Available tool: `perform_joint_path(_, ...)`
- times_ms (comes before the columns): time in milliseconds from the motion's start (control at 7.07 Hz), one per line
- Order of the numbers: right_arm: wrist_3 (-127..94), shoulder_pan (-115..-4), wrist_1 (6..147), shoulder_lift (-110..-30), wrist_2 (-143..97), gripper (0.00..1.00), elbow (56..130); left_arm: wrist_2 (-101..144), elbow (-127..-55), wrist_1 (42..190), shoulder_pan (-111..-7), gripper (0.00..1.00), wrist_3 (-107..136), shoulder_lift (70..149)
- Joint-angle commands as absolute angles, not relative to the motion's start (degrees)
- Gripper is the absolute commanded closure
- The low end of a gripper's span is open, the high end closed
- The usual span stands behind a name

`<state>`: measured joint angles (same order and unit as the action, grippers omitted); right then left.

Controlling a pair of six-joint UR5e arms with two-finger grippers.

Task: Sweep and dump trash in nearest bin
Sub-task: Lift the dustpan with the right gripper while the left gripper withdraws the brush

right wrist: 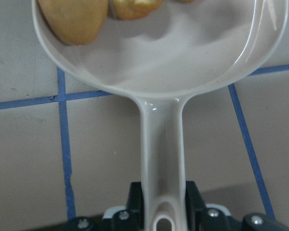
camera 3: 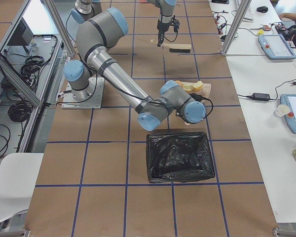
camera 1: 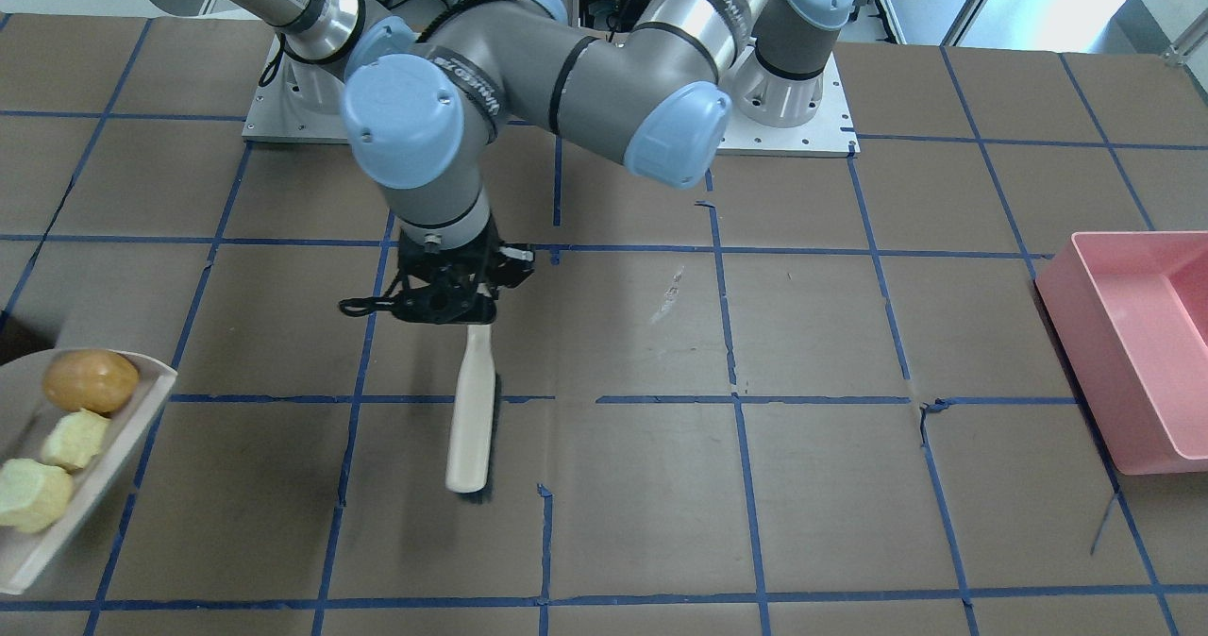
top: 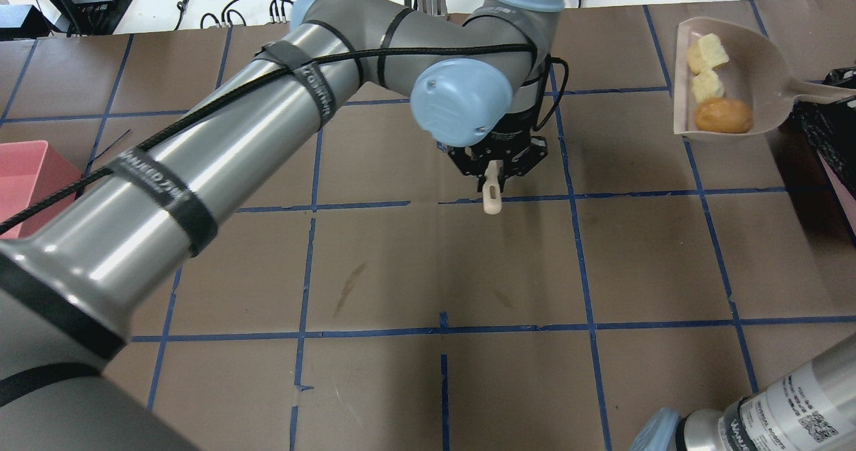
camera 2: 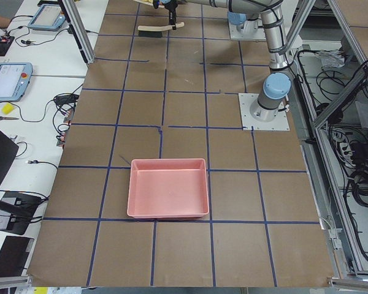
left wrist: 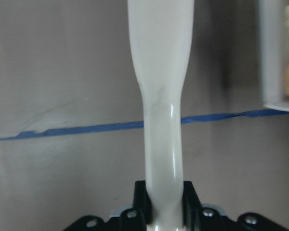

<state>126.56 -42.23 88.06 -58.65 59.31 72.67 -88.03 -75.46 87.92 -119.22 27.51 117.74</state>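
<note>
The trash lies in a beige dustpan (top: 759,69): a tan-orange potato-shaped lump (top: 723,115) and two bread-like chunks (top: 707,84) (top: 707,52). They also show in the front view: the lump (camera 1: 90,381), the chunks (camera 1: 75,438) (camera 1: 33,496), the dustpan (camera 1: 142,410). My right gripper (right wrist: 162,204) is shut on the dustpan's handle (right wrist: 162,144). My left gripper (camera 1: 464,313) is shut on the handle of a cream hand brush (camera 1: 470,419), bristles above the table. The brush stands apart from the dustpan.
A black-lined bin (camera 3: 180,155) stands just beyond the dustpan (camera 3: 195,88) on the robot's right. A pink bin (camera 1: 1132,353) stands at the table's far left end (camera 2: 167,196). Blue tape lines grid the brown table.
</note>
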Motion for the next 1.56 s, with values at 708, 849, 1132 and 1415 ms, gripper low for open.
perform_joint_path(708,126.74,-24.96,85.15,-56.35,66.25,0.98,57.14,-83.36,-113.63,80.28,-116.89,0.99,28.53,93.52)
perform_joint_path(849,126.91,-24.18,89.17,-56.16,68.01,0.98,56.95,-82.8,-113.82,78.24,-118.63,1.0,28.91,92.91)
perform_joint_path(1132,131.46,-23.73,98.3,-55.11,69.34,0.98,57.13,-82.09,-115.39,75.6,-120.14,1.0,30.31,89.76)
perform_joint_path(1415,133.84,-24.08,104.91,-55.19,74.68,0.98,57.65,-79.54,-121.17,75.32,-120.32,1.0,31.81,84.66)
